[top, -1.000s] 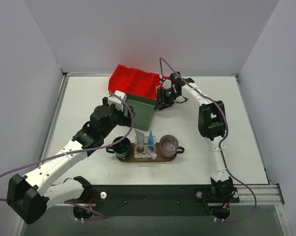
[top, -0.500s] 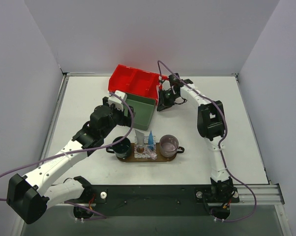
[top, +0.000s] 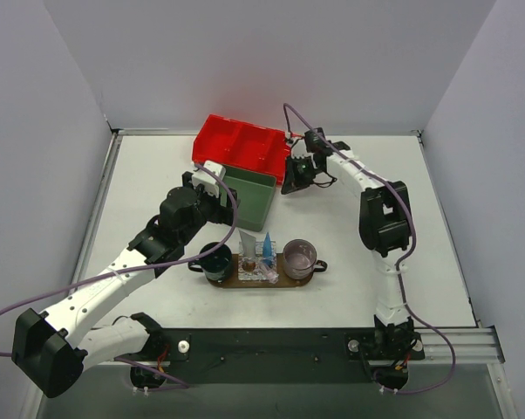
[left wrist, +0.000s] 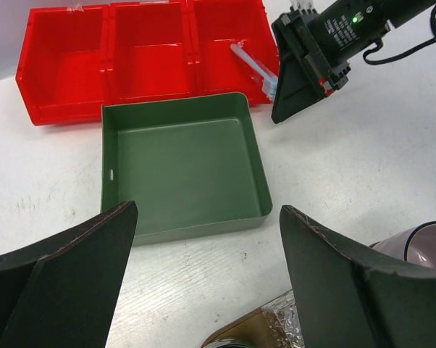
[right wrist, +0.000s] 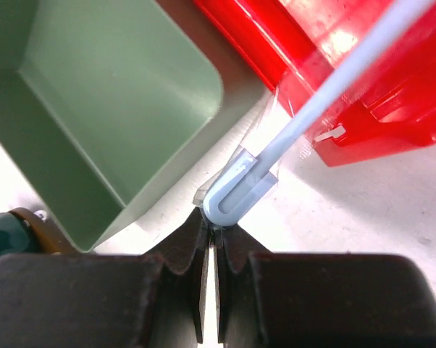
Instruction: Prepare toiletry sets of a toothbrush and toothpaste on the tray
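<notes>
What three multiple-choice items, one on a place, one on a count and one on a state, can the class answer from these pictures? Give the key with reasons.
1. The toothbrush held by the right gripper reaches into which part of the red bin?
A. its right end in the top view
B. its middle
C. its left end

2. How many compartments has the red bin?
A. two
B. three
C. four

3. The left gripper is:
A. shut on the toothbrush
B. shut on nothing
C. open and empty

Key:
1 A, the left wrist view shows the handle crossing that end compartment's front wall.
2 B, three lie side by side in that view.
3 C, its fingers stand wide apart, holding nothing.
</notes>
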`<state>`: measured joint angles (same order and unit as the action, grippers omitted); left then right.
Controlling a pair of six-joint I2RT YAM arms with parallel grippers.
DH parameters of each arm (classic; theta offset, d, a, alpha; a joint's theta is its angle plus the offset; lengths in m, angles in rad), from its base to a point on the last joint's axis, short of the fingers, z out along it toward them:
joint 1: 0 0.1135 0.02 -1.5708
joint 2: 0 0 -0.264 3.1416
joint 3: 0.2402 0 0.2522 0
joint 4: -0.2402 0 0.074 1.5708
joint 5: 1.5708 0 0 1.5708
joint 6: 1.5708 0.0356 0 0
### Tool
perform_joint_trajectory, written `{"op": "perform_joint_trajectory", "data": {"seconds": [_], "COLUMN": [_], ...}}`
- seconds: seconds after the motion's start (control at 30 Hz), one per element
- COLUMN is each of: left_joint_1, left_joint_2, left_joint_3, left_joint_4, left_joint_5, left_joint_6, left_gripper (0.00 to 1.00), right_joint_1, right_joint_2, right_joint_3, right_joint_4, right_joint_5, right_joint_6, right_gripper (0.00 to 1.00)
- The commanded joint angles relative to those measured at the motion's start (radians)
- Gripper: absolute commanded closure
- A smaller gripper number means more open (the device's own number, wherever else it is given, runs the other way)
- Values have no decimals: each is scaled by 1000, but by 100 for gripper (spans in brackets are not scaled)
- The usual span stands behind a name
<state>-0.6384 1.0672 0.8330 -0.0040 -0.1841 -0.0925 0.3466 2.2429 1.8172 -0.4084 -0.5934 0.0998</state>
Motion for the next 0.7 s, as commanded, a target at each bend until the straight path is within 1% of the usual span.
{"op": "perform_joint_trajectory", "data": {"seconds": [0.0, 0.17, 0.37, 0.47, 0.67], "left_joint_1": [5, 5, 3, 2, 2], "left_joint_2": [-18, -26, -56, -87, -156], "left_joint_3": [44, 41, 29, 17, -17], "left_joint_4": [21, 24, 44, 61, 113], "left_joint_5": [5, 9, 26, 26, 46], "left_joint_6": [10, 16, 36, 51, 82], "left_gripper": [10, 9, 10, 10, 10], "right_joint_1": [-6, -5, -5, 0, 17], "right_joint_2": [-129, -203, -348, -425, -574], "right_joint_3": [-25, -73, -157, -189, -251], "right_joint_4": [29, 29, 31, 29, 23], "right_joint_5": [-55, -86, -126, -163, -181], "right_joint_6": [-12, 0, 32, 55, 99], "right_gripper": [100, 100, 100, 100, 100]}}
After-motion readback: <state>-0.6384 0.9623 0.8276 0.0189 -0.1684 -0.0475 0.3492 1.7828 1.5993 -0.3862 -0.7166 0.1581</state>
